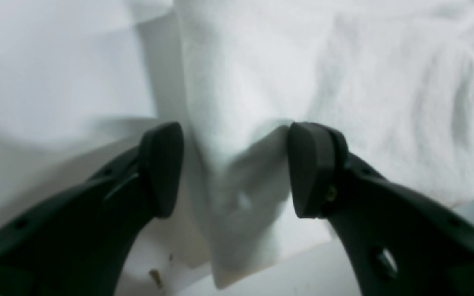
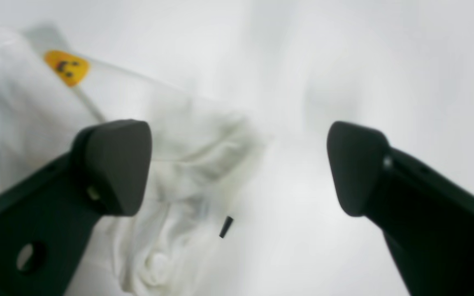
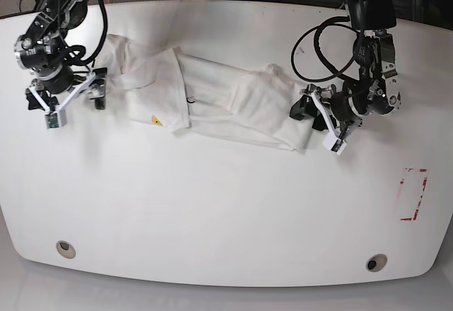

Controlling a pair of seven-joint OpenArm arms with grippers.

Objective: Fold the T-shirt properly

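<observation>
The white T-shirt lies stretched sideways across the far half of the table, partly folded and wrinkled. A small yellow print shows near its front edge. My left gripper sits at the shirt's right end. In the left wrist view the gripper is open, with a raised fold of the T-shirt lying between its fingers. My right gripper is at the shirt's left end. In the right wrist view it is wide open and empty, with bunched T-shirt cloth, a yellow face print and a small black label below it.
The white table has a red-outlined mark near its right side. Two round holes sit near its front edge. Black cables hang by the arm on the right of the base view.
</observation>
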